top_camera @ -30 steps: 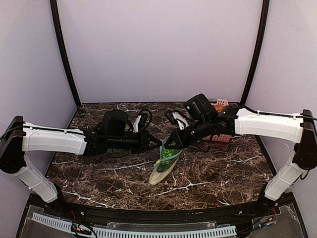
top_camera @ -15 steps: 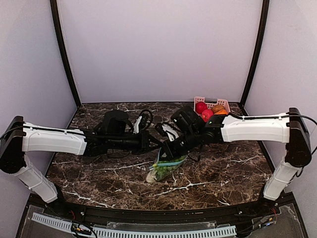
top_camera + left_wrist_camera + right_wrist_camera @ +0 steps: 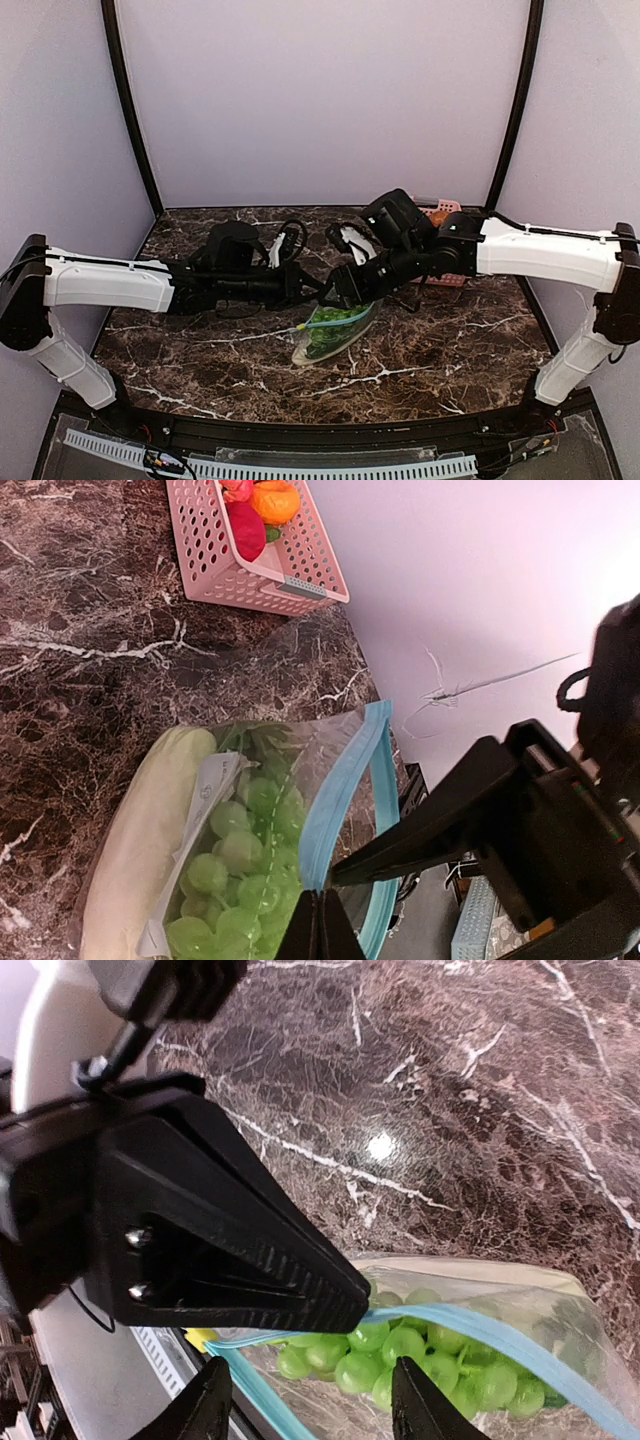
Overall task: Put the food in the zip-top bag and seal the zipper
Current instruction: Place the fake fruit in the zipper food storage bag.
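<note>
The zip-top bag (image 3: 336, 332) hangs low over the marble, and its clear sides show the food. The bunch of green grapes (image 3: 232, 852) fills the middle and the pale gourd (image 3: 140, 815) lies along one side. My left gripper (image 3: 320, 908) is shut, pinching one side of the teal-blue zipper (image 3: 338, 795) partway along. In the top view it (image 3: 314, 290) meets my right gripper (image 3: 346, 288) above the bag. The right gripper (image 3: 312, 1402) is open, one finger on each side of the zipper (image 3: 480, 1326), right next to the left gripper's black fingers (image 3: 230, 1250). The grapes (image 3: 402, 1352) show below the strip.
A pink perforated basket (image 3: 262, 562) with red and orange toy fruit stands at the back right, partly behind my right arm (image 3: 540, 250) in the top view. Dark marble tabletop (image 3: 200, 350) lies all around the bag.
My right gripper has opened and let go of the zipper after sliding left along it toward the left gripper. The bag has swung from hanging steeply to lying flatter.
</note>
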{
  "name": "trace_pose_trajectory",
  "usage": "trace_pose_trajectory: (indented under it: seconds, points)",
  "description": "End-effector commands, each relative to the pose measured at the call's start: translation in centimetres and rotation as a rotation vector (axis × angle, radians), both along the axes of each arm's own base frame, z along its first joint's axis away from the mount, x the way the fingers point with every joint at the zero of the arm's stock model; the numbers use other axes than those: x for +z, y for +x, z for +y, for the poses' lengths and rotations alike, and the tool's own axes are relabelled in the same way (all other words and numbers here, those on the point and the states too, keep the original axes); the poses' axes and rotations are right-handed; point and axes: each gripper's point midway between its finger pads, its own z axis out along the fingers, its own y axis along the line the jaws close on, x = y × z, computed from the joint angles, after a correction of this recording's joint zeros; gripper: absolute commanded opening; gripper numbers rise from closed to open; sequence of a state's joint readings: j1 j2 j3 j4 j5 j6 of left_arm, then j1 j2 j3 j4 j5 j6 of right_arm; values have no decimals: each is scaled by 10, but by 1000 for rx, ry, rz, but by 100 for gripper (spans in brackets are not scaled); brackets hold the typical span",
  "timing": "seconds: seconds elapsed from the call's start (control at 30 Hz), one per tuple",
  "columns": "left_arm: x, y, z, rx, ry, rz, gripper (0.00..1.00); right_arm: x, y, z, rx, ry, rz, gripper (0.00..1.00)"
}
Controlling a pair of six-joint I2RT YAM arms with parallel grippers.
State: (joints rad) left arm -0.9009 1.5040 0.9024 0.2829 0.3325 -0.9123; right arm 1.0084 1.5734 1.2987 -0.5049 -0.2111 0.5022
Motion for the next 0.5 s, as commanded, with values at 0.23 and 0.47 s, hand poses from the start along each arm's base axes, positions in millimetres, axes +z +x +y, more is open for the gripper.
trace_pose_trajectory:
  seconds: [0.23,0.47]
  points:
    - [10,-3,5,1,-13,-21,1,15,11,-32,-62,-59,-82,48]
    - [10,-3,3,-3,-15,-19,1,-10,17,-16,-17,-101,-58,35]
